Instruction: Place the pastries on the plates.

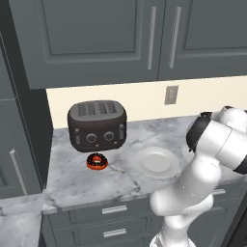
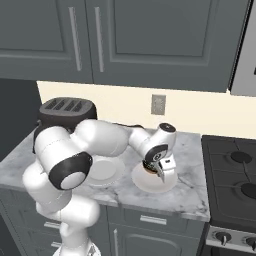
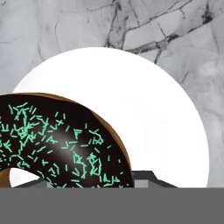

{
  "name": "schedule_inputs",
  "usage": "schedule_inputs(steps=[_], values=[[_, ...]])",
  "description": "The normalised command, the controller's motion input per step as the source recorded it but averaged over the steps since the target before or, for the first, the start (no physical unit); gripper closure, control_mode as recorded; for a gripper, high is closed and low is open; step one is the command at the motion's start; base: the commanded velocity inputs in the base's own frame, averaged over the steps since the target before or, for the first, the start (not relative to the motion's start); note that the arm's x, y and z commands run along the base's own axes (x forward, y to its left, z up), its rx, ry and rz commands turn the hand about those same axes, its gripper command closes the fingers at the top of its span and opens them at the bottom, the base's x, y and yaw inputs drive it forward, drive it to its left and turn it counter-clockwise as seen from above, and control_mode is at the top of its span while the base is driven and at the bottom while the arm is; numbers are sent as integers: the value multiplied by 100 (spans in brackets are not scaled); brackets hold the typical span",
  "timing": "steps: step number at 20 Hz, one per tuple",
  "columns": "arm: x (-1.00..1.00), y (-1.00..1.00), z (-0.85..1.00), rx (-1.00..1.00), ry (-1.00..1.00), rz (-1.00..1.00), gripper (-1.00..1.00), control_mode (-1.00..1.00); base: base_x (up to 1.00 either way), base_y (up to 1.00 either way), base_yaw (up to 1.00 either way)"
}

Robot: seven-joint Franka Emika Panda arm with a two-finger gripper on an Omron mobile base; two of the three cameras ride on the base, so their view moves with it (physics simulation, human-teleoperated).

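Two doughnuts were counted: a red-sprinkled doughnut [image 1: 97, 161] on the surface [image 1: 72, 181] toward its left edge, and a green-sprinkled doughnut [image 3: 57, 140]. There were two white plates, a left plate [image 2: 105, 171] and a right plate [image 2: 150, 182], both near the surface's front edge. One toaster [image 1: 97, 125] stood at the back-left corner.
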Motion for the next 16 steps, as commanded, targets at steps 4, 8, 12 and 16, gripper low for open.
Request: schedule_inputs(steps=[4,8,12,16], values=[[51,-44,-43,0,-9,5,100,-100,0,0,0],[6,-9,-7,0,-3,2,-100,-100,0,0,0],[0,0,3,0,0,0,-100,-100,0,0,0],[11,19,50,0,0,0,-100,-100,0,0,0]])
